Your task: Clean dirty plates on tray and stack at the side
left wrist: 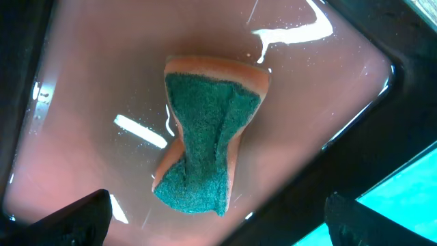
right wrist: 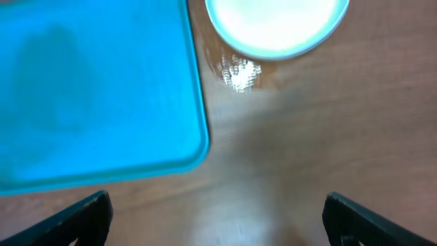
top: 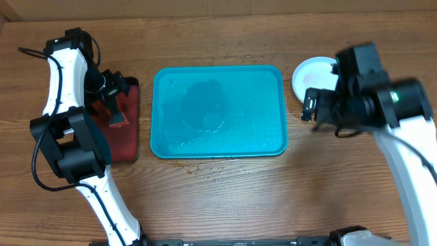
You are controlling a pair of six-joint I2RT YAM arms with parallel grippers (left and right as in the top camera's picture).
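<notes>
Presently in hand: looks like wrap-up; tray (top: 218,147) holds no plates, only a wet film, so cleaning and stacking seem done.
Plates: plates (right wrist: 273,24) sit on the table (right wrist: 307,150) ahead of right gripper (right wrist: 218,219), slightly to its right, near the tray's corner but apart from it; white face up, pale rim; how many are stacked cannot be told.
Right gripper: released, fingers wide, nothing between them.
Left gripper: left gripper (left wrist: 218,222) released, fingers spread; sponge (left wrist: 205,137), green scrub side up, lies just ahead of it in the red tray (left wrist: 328,102), not pinched.
Tray: ahead and left of right gripper.
Next move: probably just pull both arms clear without nudging the stack or the sponge.
Writing: none readable, no brand or label.
</notes>
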